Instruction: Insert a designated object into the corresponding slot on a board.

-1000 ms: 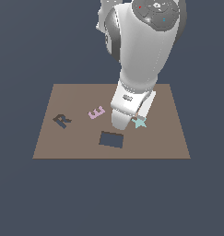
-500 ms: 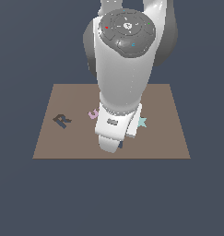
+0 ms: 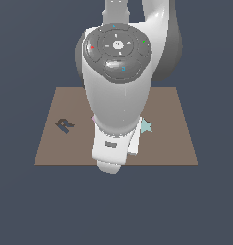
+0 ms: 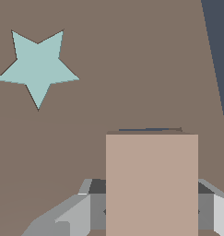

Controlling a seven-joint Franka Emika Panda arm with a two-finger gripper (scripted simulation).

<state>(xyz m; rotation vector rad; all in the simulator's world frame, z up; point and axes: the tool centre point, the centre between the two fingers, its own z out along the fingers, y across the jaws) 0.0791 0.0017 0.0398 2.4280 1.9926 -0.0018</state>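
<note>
Board [image 3: 175,139]: lies flat under the arm [image 3: 117,86], which stands over its middle in the exterior view and hides that part.
Letter R [image 3: 64,125]: on the board, toward the exterior view's left.
Star [image 3: 146,126]: on the board, just at the arm's edge on the exterior view's right.
Block [image 4: 151,184]: between the fingers [image 4: 62,216] of the tool [image 4: 150,207], directly over the slot [image 4: 148,130]; only a thin strip of the slot shows past the block's far edge.
Star and slot: apart, both on the board.

Arm [image 3: 117,86] bent steeply down, wrist low; hand [image 4: 150,203] pointing down, fingers [image 4: 62,216] clamped on block [image 4: 151,184].
</note>
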